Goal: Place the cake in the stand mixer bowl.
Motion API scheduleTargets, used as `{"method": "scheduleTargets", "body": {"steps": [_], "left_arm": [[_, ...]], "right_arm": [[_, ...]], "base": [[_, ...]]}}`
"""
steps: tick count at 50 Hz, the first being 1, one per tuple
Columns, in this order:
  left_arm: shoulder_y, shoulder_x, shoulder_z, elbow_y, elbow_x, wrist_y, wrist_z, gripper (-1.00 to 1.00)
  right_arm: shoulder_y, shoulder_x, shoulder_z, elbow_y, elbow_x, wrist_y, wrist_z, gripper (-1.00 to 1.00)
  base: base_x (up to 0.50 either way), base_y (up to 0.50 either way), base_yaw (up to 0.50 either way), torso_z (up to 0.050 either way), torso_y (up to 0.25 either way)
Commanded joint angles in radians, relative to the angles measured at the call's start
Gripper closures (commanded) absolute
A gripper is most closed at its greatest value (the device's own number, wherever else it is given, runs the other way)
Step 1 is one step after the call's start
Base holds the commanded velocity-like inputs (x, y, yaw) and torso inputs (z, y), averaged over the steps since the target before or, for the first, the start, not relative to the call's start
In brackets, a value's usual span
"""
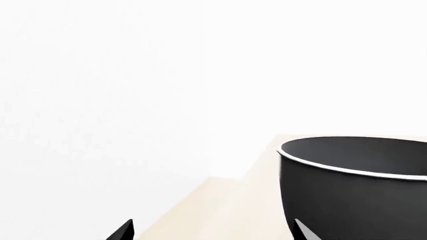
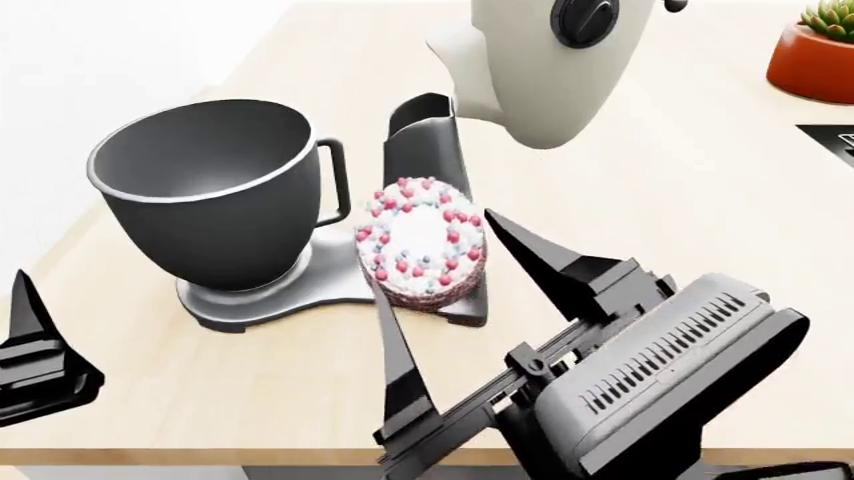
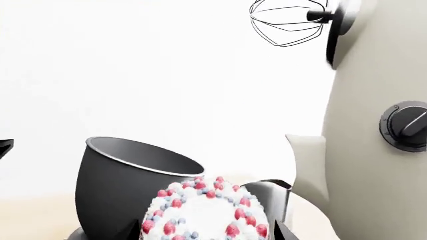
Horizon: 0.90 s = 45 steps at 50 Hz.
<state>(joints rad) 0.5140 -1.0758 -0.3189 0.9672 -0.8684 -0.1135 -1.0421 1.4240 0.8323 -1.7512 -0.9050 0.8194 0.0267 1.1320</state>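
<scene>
The cake (image 2: 416,240), white-topped with pink and red dots, is tipped up on edge between the two long dark fingers of my right gripper (image 2: 434,250), just right of the stand mixer bowl (image 2: 200,190). The right wrist view shows the cake (image 3: 207,212) filling the gap between the fingertips, with the dark grey bowl (image 3: 127,190) behind it. The bowl stands upright on the mixer's base, its loop handle toward the cake. My left gripper (image 1: 213,232) is open and holds nothing, close beside the bowl (image 1: 353,190). In the head view it shows at the lower left (image 2: 34,350).
The cream mixer head (image 2: 547,60) is tilted up above the cake, its wire whisk (image 3: 287,25) raised. The grey mixer base (image 2: 267,295) sits under the bowl and the column stands to the right of it. A potted plant (image 2: 814,50) stands far right. The table's front edge (image 2: 267,455) is near.
</scene>
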Motion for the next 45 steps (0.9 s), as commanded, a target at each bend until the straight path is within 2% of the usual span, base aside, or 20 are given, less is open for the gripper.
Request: {"method": "scheduleTargets", "body": {"steps": [1, 15, 23, 33, 45], "left_arm": [[0.005, 0.010, -0.002, -0.007, 0.003, 0.004, 0.010, -1.00], [-0.016, 0.013, 0.014, -0.019, -0.004, 0.005, 0.018, -1.00], [-0.016, 0.019, 0.018, -0.021, 0.002, 0.007, 0.025, -1.00], [-0.017, 0.038, 0.032, -0.042, 0.012, 0.017, 0.043, -1.00], [-0.069, 0.030, 0.078, -0.052, 0.002, -0.001, 0.038, -1.00]], "right_arm": [[0.114, -0.104, 0.021, 0.059, 0.056, 0.005, -0.006, 1.00], [0.213, -0.256, 0.088, 0.125, 0.144, 0.049, -0.019, 1.00], [0.229, -0.359, 0.128, 0.269, 0.197, 0.032, -0.079, 1.00], [0.274, -0.494, 0.205, 0.404, 0.270, 0.028, -0.083, 1.00], [0.308, -0.576, 0.249, 0.494, 0.320, 0.036, -0.095, 1.00]], "base": [[0.00, 0.00, 0.00, 0.000, 0.000], [0.00, 0.00, 0.00, 0.000, 0.001], [0.00, 0.00, 0.00, 0.000, 0.000], [0.00, 0.00, 0.00, 0.000, 0.001], [0.00, 0.00, 0.00, 0.000, 0.001]]}}
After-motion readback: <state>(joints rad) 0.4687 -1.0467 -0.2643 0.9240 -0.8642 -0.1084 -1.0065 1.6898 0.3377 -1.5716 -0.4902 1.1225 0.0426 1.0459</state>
